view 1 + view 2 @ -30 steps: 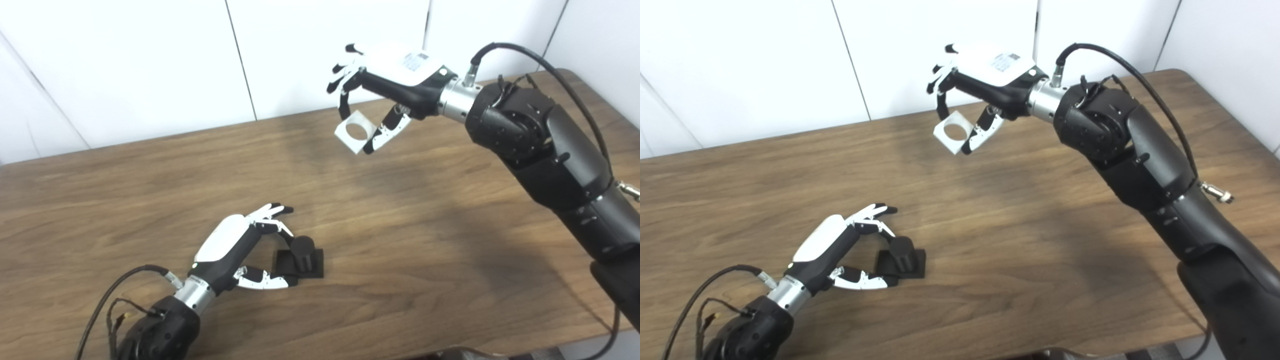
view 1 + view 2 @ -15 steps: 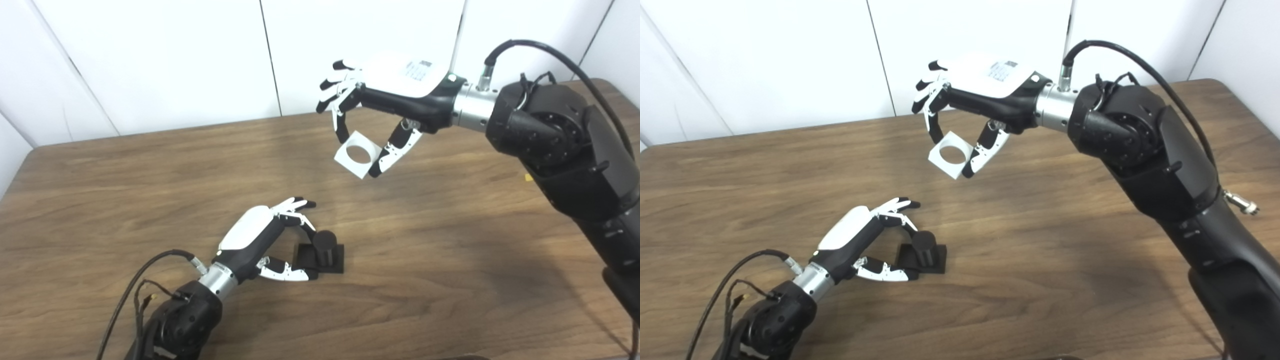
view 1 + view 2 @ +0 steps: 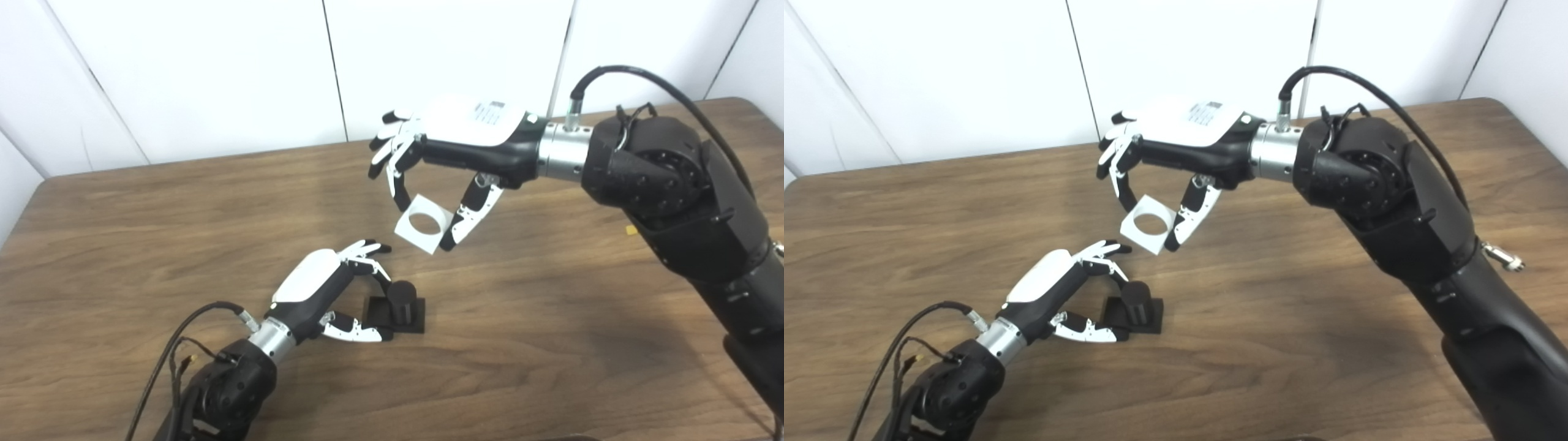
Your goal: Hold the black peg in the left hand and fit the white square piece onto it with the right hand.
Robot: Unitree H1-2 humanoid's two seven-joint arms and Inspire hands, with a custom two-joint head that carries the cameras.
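The black peg (image 3: 401, 299) stands upright on its square black base on the wooden table (image 3: 551, 318), low in the middle. My left hand (image 3: 324, 294) is at the peg's left side, fingers behind it and thumb along the base's front edge, closed on it. My right hand (image 3: 453, 147) holds the white square piece (image 3: 422, 223) with a round hole between a finger and the thumb, in the air above and slightly right of the peg. The piece is flat, hole facing up. The same scene shows in the right eye view, with the peg (image 3: 1137, 300) and the piece (image 3: 1148, 223).
A white panelled wall (image 3: 245, 73) runs along the table's far edge. A small yellow bit (image 3: 630, 230) lies on the table under my right forearm. A black cable (image 3: 177, 331) loops from my left wrist.
My right hand has carried the white piece toward me and left, nearer to the peg. My left hand stays at the peg. The camera shifted between the oldest frames and now.
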